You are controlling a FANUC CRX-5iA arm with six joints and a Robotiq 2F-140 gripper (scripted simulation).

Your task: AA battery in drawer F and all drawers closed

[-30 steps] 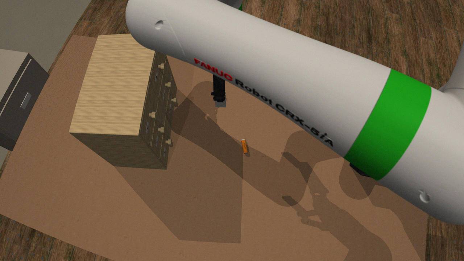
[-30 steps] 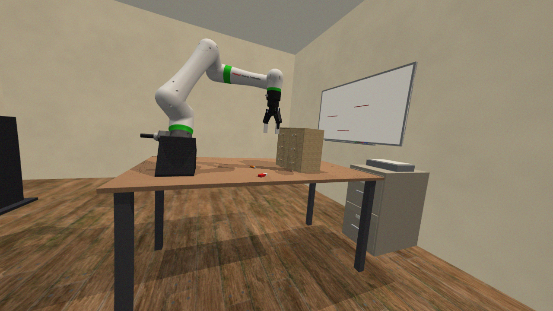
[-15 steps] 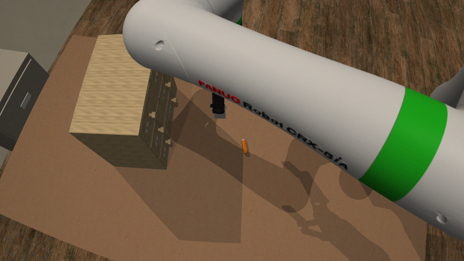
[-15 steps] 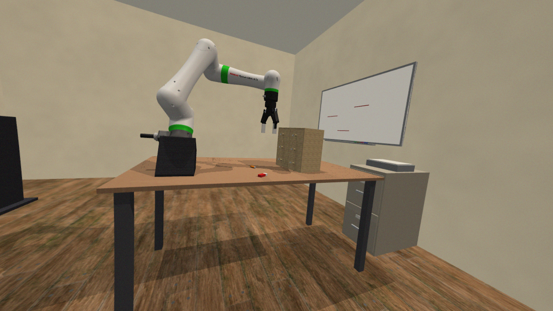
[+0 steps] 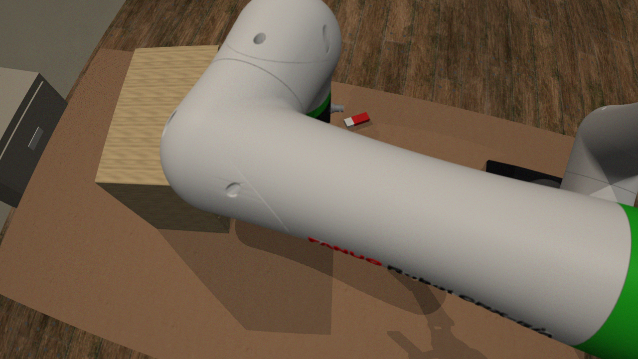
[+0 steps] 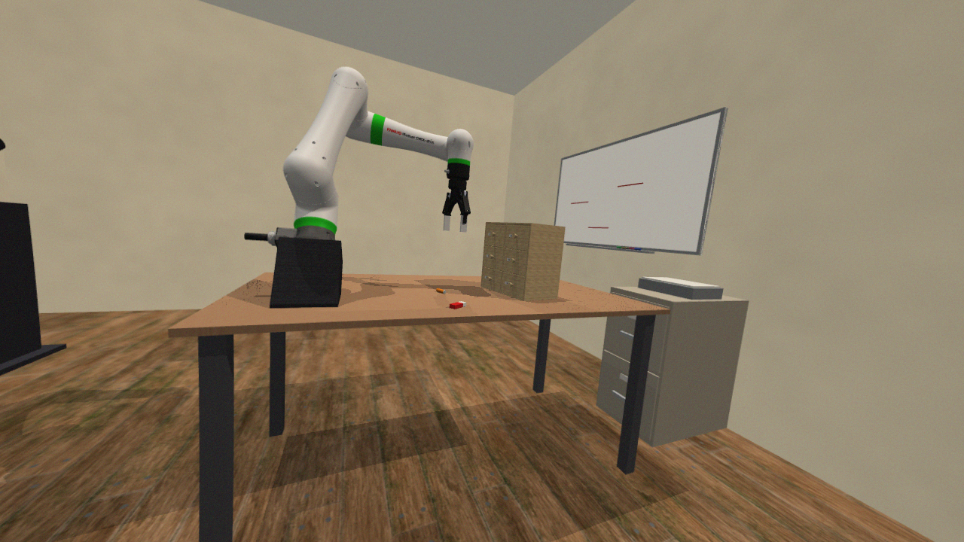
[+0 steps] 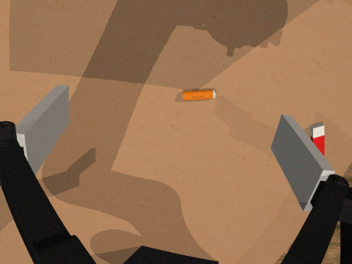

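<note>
Hovering with jaws spread wide and empty above the table; orange AA battery (image 6: 440,290) (image 7: 198,94) lying below and between the jaws; apparently lining up the pickup, next calling for a quarter turn, then descent.

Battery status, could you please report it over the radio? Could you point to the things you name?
Tool (image 6: 455,225) (image 7: 174,118) open, above table. Battery (image 6: 440,290) (image 7: 198,94) lying on table, ungripped. Nothing visible between tool and battery.

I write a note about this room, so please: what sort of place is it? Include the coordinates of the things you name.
Probably an office: a whiteboard (image 6: 640,181) on the wall, a filing cabinet (image 6: 700,363) (image 5: 22,129), and an eraser (image 5: 357,119) (image 6: 456,305) (image 7: 317,137) on the table (image 5: 111,276) (image 6: 377,318) (image 7: 147,147).
</note>
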